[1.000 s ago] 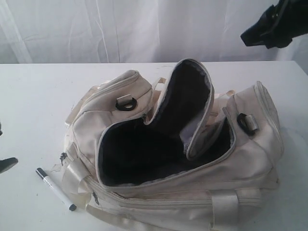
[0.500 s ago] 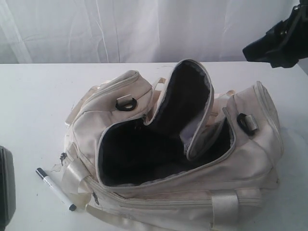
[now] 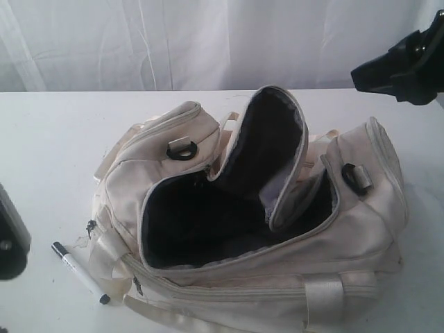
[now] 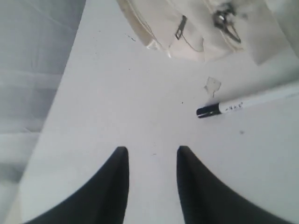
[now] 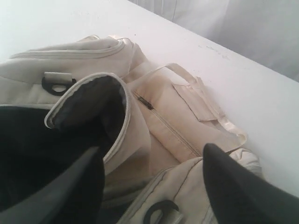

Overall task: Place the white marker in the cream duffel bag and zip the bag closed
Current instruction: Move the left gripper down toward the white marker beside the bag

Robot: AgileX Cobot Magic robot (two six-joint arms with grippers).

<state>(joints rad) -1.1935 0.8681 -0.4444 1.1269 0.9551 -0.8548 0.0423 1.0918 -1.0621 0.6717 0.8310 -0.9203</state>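
Since a second ago your left gripper is edging into the exterior view's lower left, jaws parted and empty. The white marker is lying just to its right, slanting down-right beside the cream duffel bag. Your right gripper is hanging wide open at upper right, far off.

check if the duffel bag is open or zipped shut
Open. On the cream duffel bag the top flap stands folded up, baring the dark lining; the white marker lies outside it on the table.

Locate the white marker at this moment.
In the exterior view the white marker lies on the table at lower left, just off the left end of the cream duffel bag, not inside it.
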